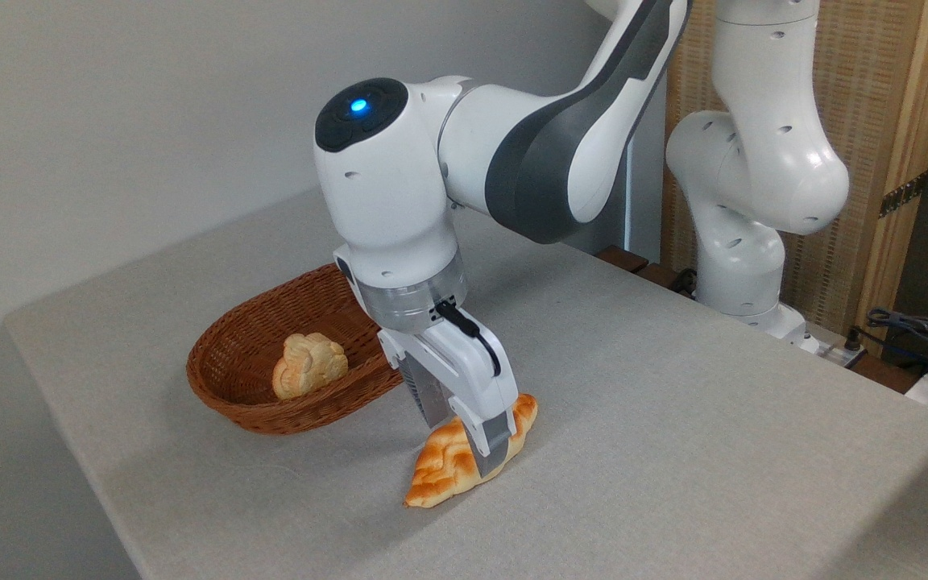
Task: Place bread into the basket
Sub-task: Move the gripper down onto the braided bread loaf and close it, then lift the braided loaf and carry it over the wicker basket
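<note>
Braided loaf (452,463): lying on the grey table (673,451), just beside the wicker basket (230,395); straddled across its middle by the gripper (486,451), fingers open, not pinched on it. Basket: occupied by a pale bun (308,366) at one end; room is left.

golden-orange braided bread (444,467), reddish-brown woven basket (226,387), pale bun (308,366), grey table (673,419).
</note>
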### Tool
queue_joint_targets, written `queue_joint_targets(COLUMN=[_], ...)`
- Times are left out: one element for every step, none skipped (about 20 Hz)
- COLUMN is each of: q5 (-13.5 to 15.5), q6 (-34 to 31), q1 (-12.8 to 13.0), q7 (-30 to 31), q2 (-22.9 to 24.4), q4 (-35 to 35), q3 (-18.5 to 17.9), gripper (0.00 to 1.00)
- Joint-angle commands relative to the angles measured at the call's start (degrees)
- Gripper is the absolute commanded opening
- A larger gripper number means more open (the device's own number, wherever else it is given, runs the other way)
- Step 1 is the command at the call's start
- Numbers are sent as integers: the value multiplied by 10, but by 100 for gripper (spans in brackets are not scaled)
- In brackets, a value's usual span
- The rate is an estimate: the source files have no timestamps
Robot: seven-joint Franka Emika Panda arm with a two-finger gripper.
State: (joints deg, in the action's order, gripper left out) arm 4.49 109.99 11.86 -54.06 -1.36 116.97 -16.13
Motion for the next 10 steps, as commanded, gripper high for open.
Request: queue_joint_targets(q5=[-10,-10,-10,-10,-10,-10,-9,-9,-9,-8], q6=[2,2,2,2,2,2,2,2,2,5], q1=[3,3,3,3,3,3,3,3,4,4], q7=[-27,-28,-28,-28,-28,-28,-28,-28,-28,-29], q2=[-1,-2,-4,-5,-6,-8,-8,-8,-8,-8], q4=[5,5,5,5,5,5,5,6,6,6], q3=[-15,-15,-14,-15,-14,-14,-14,-14,-14,-14], gripper=[100,100,100,100,100,100,100,100,93,77])
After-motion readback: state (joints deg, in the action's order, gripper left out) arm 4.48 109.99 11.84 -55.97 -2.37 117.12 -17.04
